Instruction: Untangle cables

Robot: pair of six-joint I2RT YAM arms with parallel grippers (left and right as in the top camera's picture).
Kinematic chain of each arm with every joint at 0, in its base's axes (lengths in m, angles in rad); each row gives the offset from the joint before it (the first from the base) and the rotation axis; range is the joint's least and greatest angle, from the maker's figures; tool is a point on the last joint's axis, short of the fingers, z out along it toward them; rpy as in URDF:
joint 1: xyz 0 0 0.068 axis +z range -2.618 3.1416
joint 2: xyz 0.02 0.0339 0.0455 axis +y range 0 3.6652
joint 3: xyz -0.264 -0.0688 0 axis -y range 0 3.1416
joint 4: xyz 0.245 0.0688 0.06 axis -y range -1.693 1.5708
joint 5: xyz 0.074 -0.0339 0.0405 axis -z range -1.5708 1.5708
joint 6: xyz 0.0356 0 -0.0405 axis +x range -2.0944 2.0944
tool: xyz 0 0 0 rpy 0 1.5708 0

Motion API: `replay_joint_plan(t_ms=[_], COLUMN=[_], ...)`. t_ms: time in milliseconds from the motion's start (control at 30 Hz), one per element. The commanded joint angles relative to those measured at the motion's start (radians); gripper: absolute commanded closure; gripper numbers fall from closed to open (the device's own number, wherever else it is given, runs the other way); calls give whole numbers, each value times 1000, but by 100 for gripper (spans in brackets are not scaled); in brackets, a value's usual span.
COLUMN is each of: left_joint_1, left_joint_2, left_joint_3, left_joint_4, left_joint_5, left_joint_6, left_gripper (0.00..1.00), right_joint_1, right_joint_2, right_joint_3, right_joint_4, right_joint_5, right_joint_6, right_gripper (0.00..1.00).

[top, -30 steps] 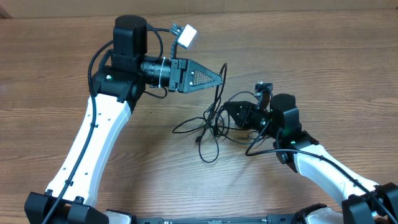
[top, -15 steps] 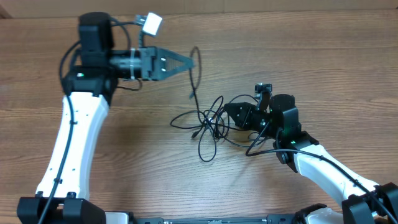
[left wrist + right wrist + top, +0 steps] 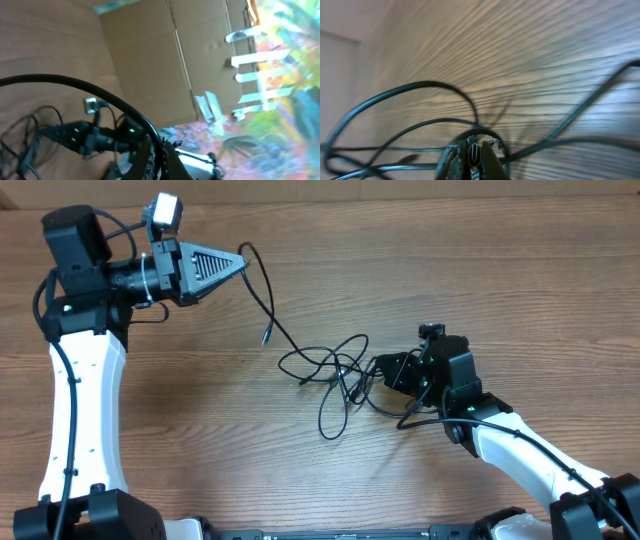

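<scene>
The cables (image 3: 335, 370) lie in a loose black tangle on the wooden table, centre right. My left gripper (image 3: 243, 260) is raised at the far left, shut on one strand (image 3: 268, 295) that curves down into the tangle. A short plug end (image 3: 266, 337) hangs beside that strand. In the left wrist view the same strand (image 3: 100, 92) arcs into the closed left gripper (image 3: 161, 150). My right gripper (image 3: 377, 370) sits low at the tangle's right edge. It is shut on a silver-rimmed plug (image 3: 474, 154), with cable loops (image 3: 420, 86) around the right gripper (image 3: 474, 159).
The wood-grain table (image 3: 500, 280) spreads around the tangle. A cardboard wall (image 3: 150, 60) with tape strips stands beyond the far edge. The right arm (image 3: 85, 136) shows low in the left wrist view. The thicker arm cable (image 3: 415, 415) loops beside the right wrist.
My left gripper has swung far left and back with its strand, drawing that cable out of the tangle into a long curve. The right gripper has moved down and slightly right, shut on its plug.
</scene>
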Motion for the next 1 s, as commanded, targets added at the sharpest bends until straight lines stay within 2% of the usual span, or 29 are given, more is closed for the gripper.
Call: replay_joint_plan(t_ms=[0, 167, 200, 233, 267, 300, 333, 500, 633, 767, 867, 967], left_joint_1=[17, 29, 32, 34, 36, 38, 39, 42, 53, 56, 55, 55], left_joint_2=[-17, -17, -17, -17, -17, -17, -17, -17, -17, -17, -17, -17], left_joint_3=[21, 21, 21, 21, 21, 21, 21, 21, 21, 21, 21, 21], left_joint_4=[5, 31, 47, 62, 72, 88, 98, 145, 175, 272, 401, 561], left_joint_5=[51, 51, 51, 51, 51, 51, 51, 50, 48, 44, 26, -20], left_joint_6=[-142, -263, -275, -277, -277, -275, -275, -281, -380, -547, -763, -953], left_gripper=[96, 96, 96, 96, 96, 96, 96, 96, 96, 96, 96, 96], right_joint_1=[2, -3, -8, -16, -22, -32, -38, -52, -52, -52, -50, -50], right_joint_2=[4, 4, 4, 4, 4, 4, 4, 4, 4, 4, 4, 4], right_joint_3=[11, 11, 11, 11, 11, 11, 11, 11, 11, 11, 11, 11], right_joint_4=[-20, -57, -67, -77, -84, -89, -88, -86, -76, 2, 86, 106], right_joint_5=[111, 141, 146, 147, 143, 113, 86, -44, -137, -303, -395, -403], right_joint_6=[-11, -11, -11, -9, -6, -7, -7, -8, -15, -56, -56, -56], right_gripper=[96, 96, 92, 76, 52, 6, 0, 0, 0, 0, 0, 0])
